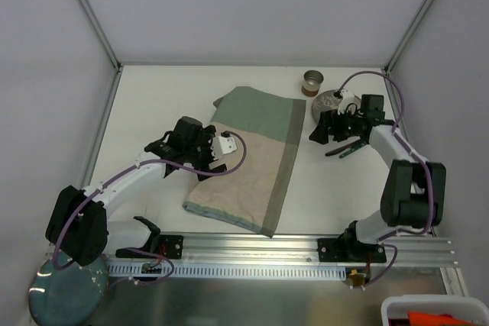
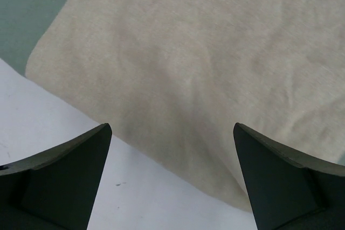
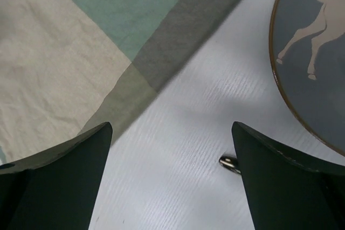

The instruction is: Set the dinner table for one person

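The dinner table (image 1: 153, 104) is a white tabletop with aluminium frame bars. A green-and-beige cloth mat (image 1: 256, 154) lies spread in its middle. My left gripper (image 1: 217, 156) hangs open and empty over the mat's left edge; in the left wrist view (image 2: 171, 127) the beige cloth (image 2: 205, 63) and bare table (image 2: 54, 122) lie below it. My right gripper (image 1: 319, 132) is open and empty just right of the mat. In the right wrist view (image 3: 172, 125) it is over bare table (image 3: 205, 100), beside a grey plate with a deer figure (image 3: 318, 52).
The plate (image 1: 328, 102) sits at the back right, partly under the right arm, with a small cup (image 1: 313, 82) behind it. Dark-handled cutlery (image 1: 348, 148) lies under the right wrist; its metal tip (image 3: 230, 164) shows. A teal plate (image 1: 65, 292) sits off the table, bottom left.
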You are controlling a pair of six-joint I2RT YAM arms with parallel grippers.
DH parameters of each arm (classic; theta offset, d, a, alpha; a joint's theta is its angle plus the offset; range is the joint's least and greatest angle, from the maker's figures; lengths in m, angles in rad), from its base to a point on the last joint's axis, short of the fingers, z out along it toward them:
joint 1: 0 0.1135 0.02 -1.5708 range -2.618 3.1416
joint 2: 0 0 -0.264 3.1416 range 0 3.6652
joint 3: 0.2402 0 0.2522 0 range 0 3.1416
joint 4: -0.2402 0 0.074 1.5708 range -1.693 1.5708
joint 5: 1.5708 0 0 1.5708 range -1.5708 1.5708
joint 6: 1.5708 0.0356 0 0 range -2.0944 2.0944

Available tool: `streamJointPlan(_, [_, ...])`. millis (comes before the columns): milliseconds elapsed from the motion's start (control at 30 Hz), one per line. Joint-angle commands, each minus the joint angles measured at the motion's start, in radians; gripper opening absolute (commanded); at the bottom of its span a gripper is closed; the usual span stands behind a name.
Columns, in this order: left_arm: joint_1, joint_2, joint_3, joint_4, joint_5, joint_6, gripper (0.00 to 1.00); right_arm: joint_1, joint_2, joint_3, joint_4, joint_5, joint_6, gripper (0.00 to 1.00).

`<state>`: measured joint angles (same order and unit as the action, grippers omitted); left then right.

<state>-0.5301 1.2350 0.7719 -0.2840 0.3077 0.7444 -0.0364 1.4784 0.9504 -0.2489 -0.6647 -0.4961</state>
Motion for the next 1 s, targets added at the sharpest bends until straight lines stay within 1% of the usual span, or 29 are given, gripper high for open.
streamJointPlan(0, [-0.005,0.009,-0.037,0.178,-0.085,-0.069,0.99,-0.051,0.153,0.096,-0.007,-0.173,0.132,0.99])
streamJointPlan(67, [-0.004,0.012,-0.046,0.207,-0.088,-0.074,0.99,-0.053,0.236,0.132,-0.003,-0.200,0.149,0.99])
streamJointPlan(167, [0.001,0.023,-0.051,0.224,-0.101,-0.071,0.99,-0.040,0.290,0.148,0.034,-0.237,0.208,0.96])
streamJointPlan(300, [0.009,0.035,-0.048,0.235,-0.088,-0.071,0.99,0.030,0.293,0.143,0.045,-0.190,0.191,0.96])
streamJointPlan(367, [0.010,0.041,-0.045,0.240,-0.085,-0.073,0.99,0.039,0.306,0.142,0.056,-0.193,0.212,0.96])
streamJointPlan(400, [0.013,0.049,-0.045,0.241,-0.082,-0.070,0.99,0.067,0.324,0.151,0.059,-0.206,0.220,0.96])
streamJointPlan(633, [0.019,0.049,-0.054,0.249,-0.085,-0.065,0.99,0.089,0.414,0.205,0.073,-0.243,0.315,0.96])
streamJointPlan(700, [0.021,0.034,-0.063,0.249,-0.088,-0.053,0.99,0.084,0.415,0.200,0.069,-0.234,0.314,0.96])
streamJointPlan(867, [0.032,0.003,-0.092,0.249,-0.085,-0.039,0.99,0.056,0.370,0.182,-0.036,-0.191,0.228,0.96])
streamJointPlan(967, [0.035,0.007,-0.085,0.249,-0.082,-0.040,0.99,0.041,0.375,0.176,-0.055,-0.202,0.244,0.96])
